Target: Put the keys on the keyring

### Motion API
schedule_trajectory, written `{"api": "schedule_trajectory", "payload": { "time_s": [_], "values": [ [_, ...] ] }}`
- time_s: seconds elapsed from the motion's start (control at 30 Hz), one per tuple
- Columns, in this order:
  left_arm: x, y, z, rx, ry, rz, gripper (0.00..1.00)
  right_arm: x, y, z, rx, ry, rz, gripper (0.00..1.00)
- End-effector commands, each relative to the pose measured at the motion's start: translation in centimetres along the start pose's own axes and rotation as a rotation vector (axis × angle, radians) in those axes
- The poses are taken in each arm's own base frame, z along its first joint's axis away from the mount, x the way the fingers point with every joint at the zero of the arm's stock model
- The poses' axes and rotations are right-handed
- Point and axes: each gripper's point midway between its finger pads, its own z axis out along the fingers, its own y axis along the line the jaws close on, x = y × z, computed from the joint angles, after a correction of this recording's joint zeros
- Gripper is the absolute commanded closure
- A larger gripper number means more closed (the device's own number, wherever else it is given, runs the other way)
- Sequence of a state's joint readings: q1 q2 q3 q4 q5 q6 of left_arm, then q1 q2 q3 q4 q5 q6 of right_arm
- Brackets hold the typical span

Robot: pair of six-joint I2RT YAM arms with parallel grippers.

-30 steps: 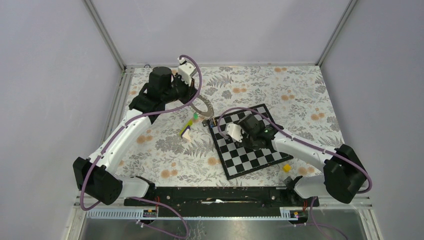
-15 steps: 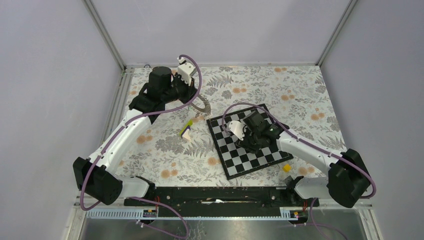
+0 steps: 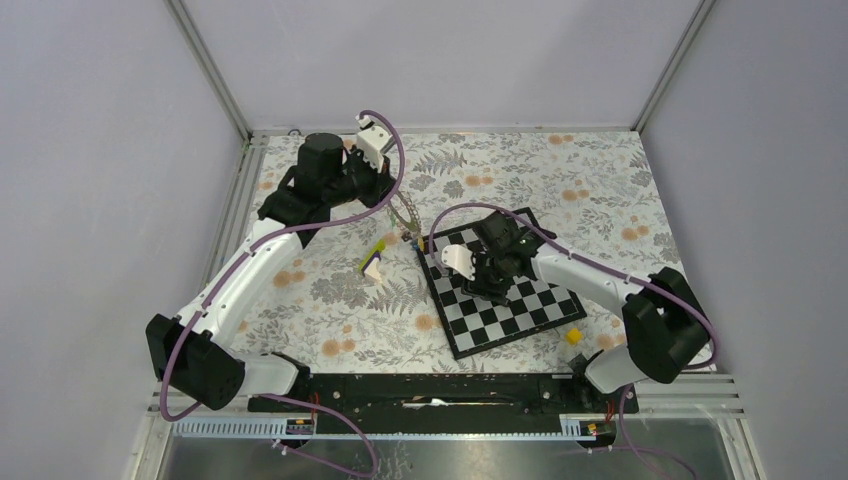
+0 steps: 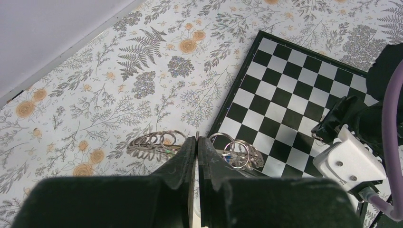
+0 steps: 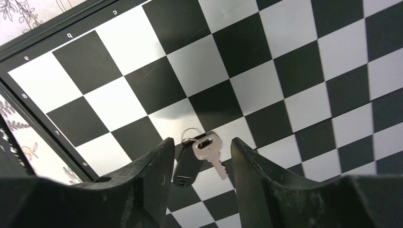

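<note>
My left gripper [image 4: 197, 139] is shut on the thin rim of the keyring [image 4: 157, 142], whose coils of grey wire spread to both sides of the jaws. A bit of blue shows among the coils on the right [image 4: 229, 156]. In the top view the keyring [image 3: 405, 218] hangs edge-on at the chessboard's far-left corner. My right gripper [image 5: 202, 142] is open just above the board. A silver key [image 5: 209, 151] with a black fob [image 5: 187, 166] and a small ring lies flat on the squares between its fingertips, untouched. The other keys are hidden.
The chessboard [image 3: 520, 310] lies tilted on the flowered cloth, with my right gripper [image 3: 480, 285] over its left part. A lime-and-white wedge [image 3: 373, 260] lies left of the board. A small yellow block [image 3: 574, 336] sits off its near right corner.
My right gripper has opened wider and shifted left over the board. The keyring in my left gripper has swung a little as it hangs.
</note>
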State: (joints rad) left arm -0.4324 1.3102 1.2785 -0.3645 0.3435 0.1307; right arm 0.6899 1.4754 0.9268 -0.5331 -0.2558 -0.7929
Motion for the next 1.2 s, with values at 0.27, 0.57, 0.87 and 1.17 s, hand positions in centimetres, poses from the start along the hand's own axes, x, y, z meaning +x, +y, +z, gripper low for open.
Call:
{"api": "schedule_trajectory", "payload": {
  "time_s": [0.27,0.57,0.87,1.17],
  "values": [
    [-3.7,-0.2,-1.1,0.008,-0.115,0.075,0.94,0.5,0.1,0.1,-0.198,0.107,-0.218,0.45],
    [-3.5,0.0,-1.0,0.002,-0.106,0.082,0.94,1.3,0.6,0.7,-0.260,0.149,-0.217,0.45],
    [-3.4,0.1,-0.9,0.002,-0.101,0.085,0.94,1.6,0.7,0.9,-0.272,0.169,-0.199,0.63],
    [-3.4,0.0,-0.9,0.005,-0.102,0.082,0.94,1.1,-1.3,0.2,-0.165,0.198,-0.160,1.00]
  ]
}}
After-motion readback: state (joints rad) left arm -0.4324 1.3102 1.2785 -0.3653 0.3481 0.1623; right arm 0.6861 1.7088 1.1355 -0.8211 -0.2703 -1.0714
